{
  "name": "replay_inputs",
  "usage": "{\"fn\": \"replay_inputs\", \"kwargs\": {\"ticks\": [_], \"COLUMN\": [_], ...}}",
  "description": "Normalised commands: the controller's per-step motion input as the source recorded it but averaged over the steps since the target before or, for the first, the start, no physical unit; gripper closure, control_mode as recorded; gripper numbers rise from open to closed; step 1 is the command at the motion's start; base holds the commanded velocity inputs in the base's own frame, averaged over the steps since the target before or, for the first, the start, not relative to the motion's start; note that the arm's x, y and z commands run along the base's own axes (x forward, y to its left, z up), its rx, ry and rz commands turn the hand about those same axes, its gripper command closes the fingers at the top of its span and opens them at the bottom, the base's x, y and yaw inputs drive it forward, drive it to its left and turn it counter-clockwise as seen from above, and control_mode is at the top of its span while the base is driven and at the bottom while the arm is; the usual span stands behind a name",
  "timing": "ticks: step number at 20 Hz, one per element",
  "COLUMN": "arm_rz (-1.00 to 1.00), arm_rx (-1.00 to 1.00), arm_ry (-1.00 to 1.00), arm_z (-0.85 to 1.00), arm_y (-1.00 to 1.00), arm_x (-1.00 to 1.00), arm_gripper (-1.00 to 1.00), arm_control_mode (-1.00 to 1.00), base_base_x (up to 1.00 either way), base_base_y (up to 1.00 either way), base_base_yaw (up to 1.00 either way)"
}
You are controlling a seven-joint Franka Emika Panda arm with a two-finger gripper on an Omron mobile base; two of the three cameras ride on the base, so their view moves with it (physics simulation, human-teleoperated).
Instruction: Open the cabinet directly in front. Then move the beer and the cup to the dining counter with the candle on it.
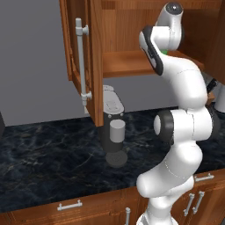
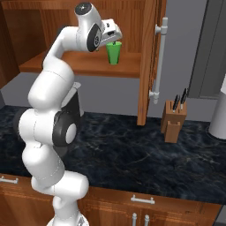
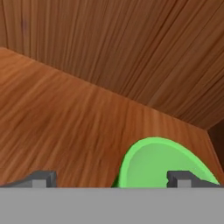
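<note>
Released and spread wide, the gripper hangs inside the cabinet, just above the cup, grasping nothing. In the hand view its two dark fingertips stand far apart; one sits over bare shelf wood, the other overlaps the green rim of the cup, so the cup lies off-centre between them, toward one finger. Whether that finger touches the rim cannot be told.

Directly below the hand, the cup stands upright on the cabinet's wooden shelf, near the shelf's front edge. Only a sliver of its green shows in the left base view, tucked behind the arm's upper link.

Outward from the hand, both cabinet doors are swung open. One door hangs to the hand's left, its long silver bar handle facing out; the other door's handle stands to the hand's right.

Well below the hand lies the black veined counter. On it, below and to the left of the hand, a grey coffee machine stands partly under the open left door. Below and to the right sits a wooden knife block with dark knife handles rising from it. At the counter's front edge run brown base cabinets with short silver handles.
</note>
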Motion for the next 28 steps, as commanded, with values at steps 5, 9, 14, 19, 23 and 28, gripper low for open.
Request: {"fn": "replay_inputs", "kwargs": {"ticks": [5,9,14,19,23,28], "arm_rz": [0.00,0.00,0.00,0.00,0.00,0.00], "arm_rx": [-0.04,-0.01,-0.03,-0.04,0.00,0.02], "arm_ry": [0.09,0.11,0.16,0.12,-0.01,-0.14], "arm_z": [-0.35,-0.29,-0.30,-0.21,0.00,0.00], "arm_y": [0.00,0.00,0.00,0.00,0.00,0.00], "arm_x": [0.19,0.34,0.15,0.03,0.00,-0.02], "arm_gripper": [-1.00,-1.00,1.00,1.00,1.00,1.00], "arm_control_mode": [-1.00,-1.00,-1.00,-1.00,-1.00,-1.00], "base_base_x": [0.00,0.00,0.00,0.00,0.00,0.00], "base_base_y": [0.00,0.00,0.00,0.00,0.00,0.00], "base_base_yaw": [0.00,0.00,0.00,0.00,0.00,0.00]}}
